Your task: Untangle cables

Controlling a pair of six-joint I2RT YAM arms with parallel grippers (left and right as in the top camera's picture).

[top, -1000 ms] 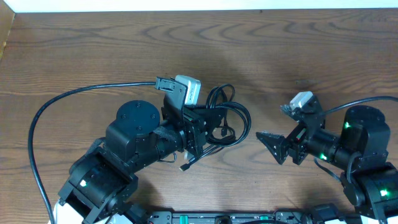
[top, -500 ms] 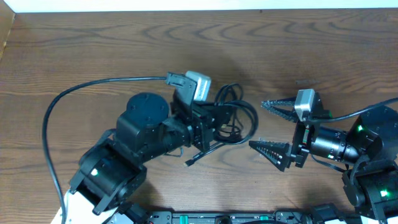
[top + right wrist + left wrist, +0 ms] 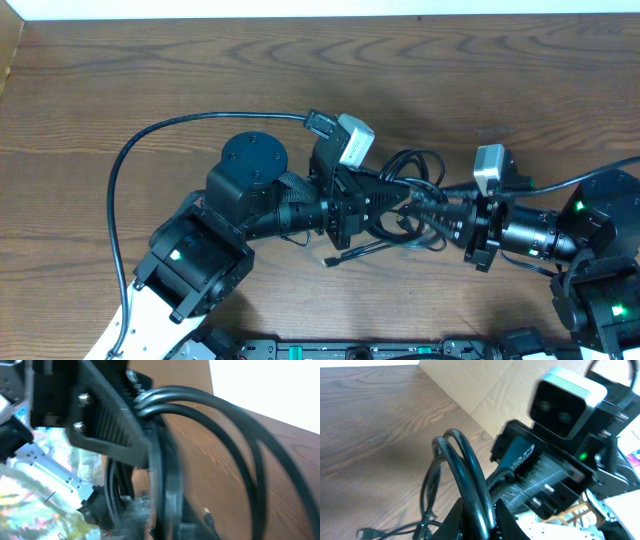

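The cables (image 3: 418, 156) are a bundle of thin black loops hanging between my two grippers at the middle of the table, and one plug end (image 3: 334, 262) hangs above the wood. My left gripper (image 3: 402, 196) is shut on the loops from the left. In the left wrist view the cables (image 3: 465, 467) rise out of its closed jaws (image 3: 481, 521). Meeting it from the right, my right gripper (image 3: 420, 210) is shut on the same bundle. The right wrist view is blurred: the cables (image 3: 225, 412) arc past the left gripper's fingers (image 3: 107, 422) and run down into my right gripper (image 3: 167, 512).
The left arm's thick black cable (image 3: 150, 140) sweeps over the table's left half. Cardboard (image 3: 485, 385) stands beyond the table in the left wrist view. The two arms' fingers almost touch at the bundle.
My left gripper carried the cables to the right. My right gripper, wide open before, moved left onto the bundle and closed on it.
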